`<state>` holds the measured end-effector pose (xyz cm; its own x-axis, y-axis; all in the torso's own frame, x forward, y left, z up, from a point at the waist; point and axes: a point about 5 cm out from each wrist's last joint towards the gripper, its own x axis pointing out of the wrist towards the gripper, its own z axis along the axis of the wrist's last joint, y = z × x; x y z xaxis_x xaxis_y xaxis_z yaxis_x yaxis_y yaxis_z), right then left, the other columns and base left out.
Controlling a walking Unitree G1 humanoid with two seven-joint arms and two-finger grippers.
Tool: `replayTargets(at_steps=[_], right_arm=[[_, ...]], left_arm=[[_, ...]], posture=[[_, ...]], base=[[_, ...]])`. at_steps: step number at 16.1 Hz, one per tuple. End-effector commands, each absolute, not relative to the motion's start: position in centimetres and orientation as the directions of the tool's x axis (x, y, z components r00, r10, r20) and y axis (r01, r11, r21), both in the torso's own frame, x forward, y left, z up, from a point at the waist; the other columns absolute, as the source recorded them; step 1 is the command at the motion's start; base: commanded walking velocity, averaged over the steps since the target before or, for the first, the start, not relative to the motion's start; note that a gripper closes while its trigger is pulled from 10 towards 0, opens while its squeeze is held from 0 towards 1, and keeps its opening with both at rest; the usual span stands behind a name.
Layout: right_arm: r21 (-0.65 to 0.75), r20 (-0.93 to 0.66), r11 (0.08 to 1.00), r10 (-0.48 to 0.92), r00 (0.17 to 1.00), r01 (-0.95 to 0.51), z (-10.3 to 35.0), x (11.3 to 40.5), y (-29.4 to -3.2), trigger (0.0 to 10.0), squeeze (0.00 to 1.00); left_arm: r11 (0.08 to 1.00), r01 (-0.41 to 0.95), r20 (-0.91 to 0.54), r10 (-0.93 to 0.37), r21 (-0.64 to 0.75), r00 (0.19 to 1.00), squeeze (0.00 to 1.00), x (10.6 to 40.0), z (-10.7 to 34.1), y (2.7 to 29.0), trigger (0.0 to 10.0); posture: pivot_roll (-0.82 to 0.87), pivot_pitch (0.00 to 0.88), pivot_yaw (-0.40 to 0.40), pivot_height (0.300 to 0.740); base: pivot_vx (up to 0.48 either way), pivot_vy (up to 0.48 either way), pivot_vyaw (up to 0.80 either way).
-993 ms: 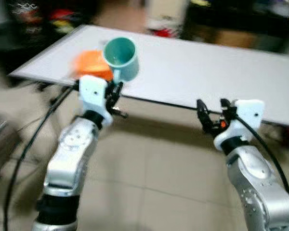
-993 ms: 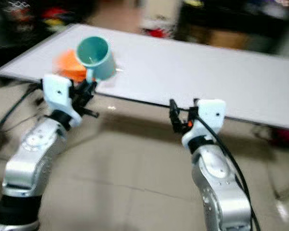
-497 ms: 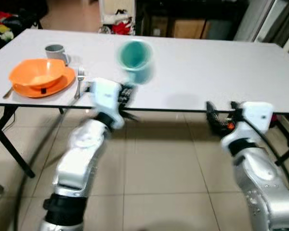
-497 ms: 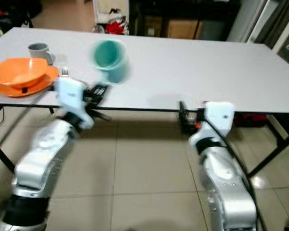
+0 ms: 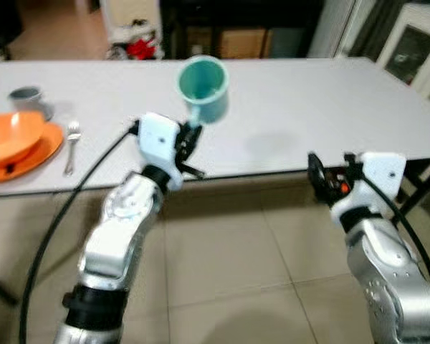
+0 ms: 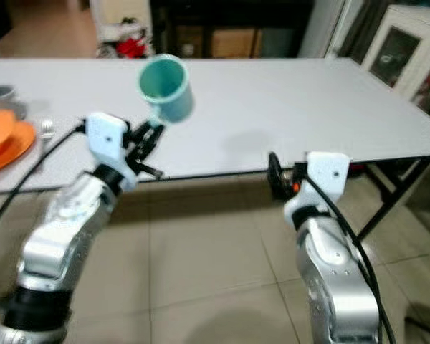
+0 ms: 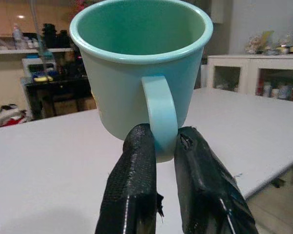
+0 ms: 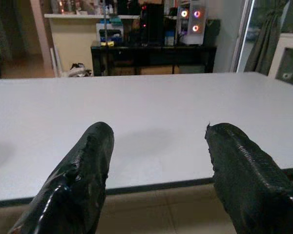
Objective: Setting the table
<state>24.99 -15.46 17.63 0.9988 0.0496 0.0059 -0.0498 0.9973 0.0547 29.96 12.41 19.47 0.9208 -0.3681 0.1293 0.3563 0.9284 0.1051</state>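
Two black fingers of the left gripper (image 7: 163,146) pinch the handle of a teal mug (image 7: 139,63), one on each side. Mug held upright, mouth up, above the near edge of the bench (image 5: 287,107), clear of its surface. Handle points back toward the wrist; body of the mug lies out beyond the fingertips, over the bench.

Right gripper (image 8: 158,161) fingers spread wide, nothing between them. It sits just short of the bench's near edge, aimed across the bare top.

Place setting lies toward the left end of the bench, well apart from the mug: orange bowl (image 5: 13,135) stacked on an orange plate (image 5: 39,147), fork (image 5: 70,143) just beside the plate on the side nearer the mug, small grey cup (image 5: 25,95) behind the plate.

Judgement: mug is in transit, not yet set down. Bench stretch below and beyond the mug is bare, so a second setting probably goes here. Left arm carries the load and is the nearer one; the coming move is mostly downward onto the bench, keeping the mug upright.
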Motion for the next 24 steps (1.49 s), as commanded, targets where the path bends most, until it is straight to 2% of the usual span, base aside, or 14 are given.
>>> replayTargets(at_steps=[1, 8, 16, 21, 24], right_arm=[[0.043, 0.015, 0.998, 0.047, 0.999, -0.047, 17.7, 25.0, -15.7, 10.0, 0.00], [0.011, -0.063, 0.997, 0.082, 0.995, -0.082, 16.1, 25.0, -15.4, 10.0, 0.00], [-0.014, -0.080, 0.991, 0.133, 0.988, -0.135, 15.7, 25.2, -15.0, 10.0, 0.00], [-0.054, -0.108, 0.973, 0.217, 0.970, -0.223, 15.5, 25.1, -14.6, 10.0, 0.00], [-0.074, -0.111, 0.976, 0.198, 0.974, -0.207, 15.4, 25.2, -14.9, 10.0, 0.00]], left_arm=[[0.932, 0.347, 0.141, -0.360, 0.107, 0.922, 0.00, 30.2, 19.8, 12.4, 10.0], [0.942, 0.303, 0.102, -0.318, 0.143, 0.942, 0.00, 30.5, 18.7, 13.3, 10.0], [0.954, 0.245, 0.045, -0.256, 0.176, 0.966, 0.00, 30.5, 17.2, 14.4, 10.0], [0.956, 0.232, 0.030, -0.241, 0.181, 0.970, 0.00, 30.6, 17.0, 14.7, 10.0], [0.955, 0.235, 0.026, -0.244, 0.182, 0.970, 0.00, 30.7, 17.0, 14.7, 10.0]], posture=[[0.02, 0.000, -0.038, 0.740], [0.02, 0.000, -0.038, 0.740], [0.02, 0.000, -0.049, 0.740], [0.02, 0.000, -0.050, 0.740], [0.02, 0.000, -0.045, 0.740]], base=[[0.300, 0.000, -0.66], [0.304, 0.000, 0.00], [0.305, 0.000, 0.00], [0.312, 0.000, 0.00], [0.315, 0.000, 0.80]])
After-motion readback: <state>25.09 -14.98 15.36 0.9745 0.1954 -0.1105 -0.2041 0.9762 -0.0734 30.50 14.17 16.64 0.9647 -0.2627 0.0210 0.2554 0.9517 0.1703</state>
